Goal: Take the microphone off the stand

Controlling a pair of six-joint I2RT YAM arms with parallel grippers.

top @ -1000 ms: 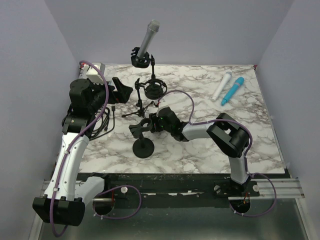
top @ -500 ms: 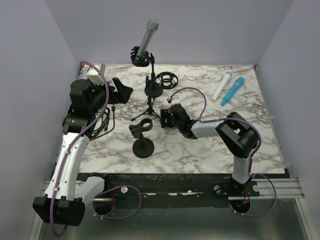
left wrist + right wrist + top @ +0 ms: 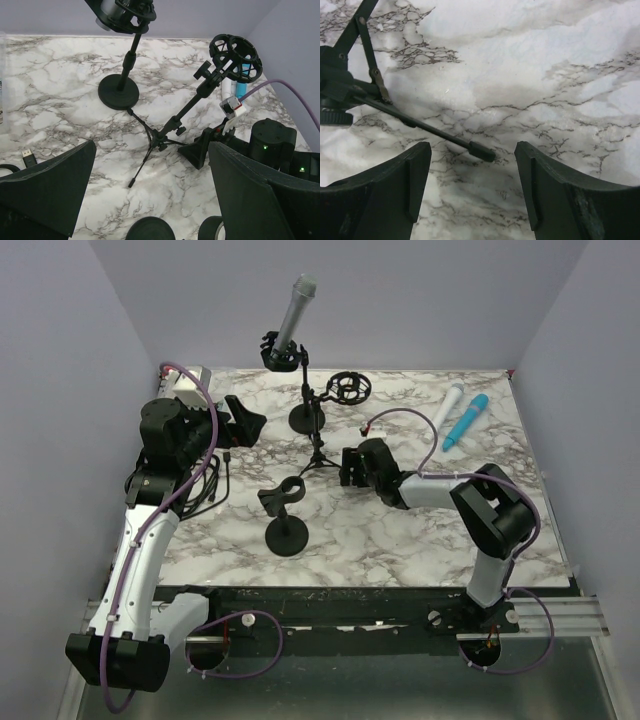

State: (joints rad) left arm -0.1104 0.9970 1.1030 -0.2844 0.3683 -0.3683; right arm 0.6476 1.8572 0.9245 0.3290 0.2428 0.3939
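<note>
Right claw (image 3: 472, 150): fingers parted, nothing clamped, set low over the white marble-patterned tabletop (image 3: 545, 60), with one foot of the black folding tripod stand (image 3: 420, 127) lying right between the tips. Left claw (image 3: 150, 145): spread wide, empty, hanging to the left and facing across the table.

Beyond the tripod, just beside it: the black round-based stand (image 3: 305, 420). Clipped in at its top, tilted up over the far edge of the table: the grey handheld microphone (image 3: 297, 312), not yet out of its holder. On the tripod, only a black ring-shaped shock mount (image 3: 350, 388). Nearer the arms, an empty black clip stand (image 3: 285, 537). Far right, lying loose, a white microphone (image 3: 445, 410) and a blue microphone (image 3: 466, 422).

Likely trouble:
- Closing or sweeping the right claw here would probably catch the tripod foot and drag or tip the tripod into the round-based stand, toppling the microphone.
- Pulling the microphone with one claw and no brace on the stand could lift stand and all, given a tight clip.
- Reaching high at the table's far edge risks a glancing grip and a dropped microphone.
</note>
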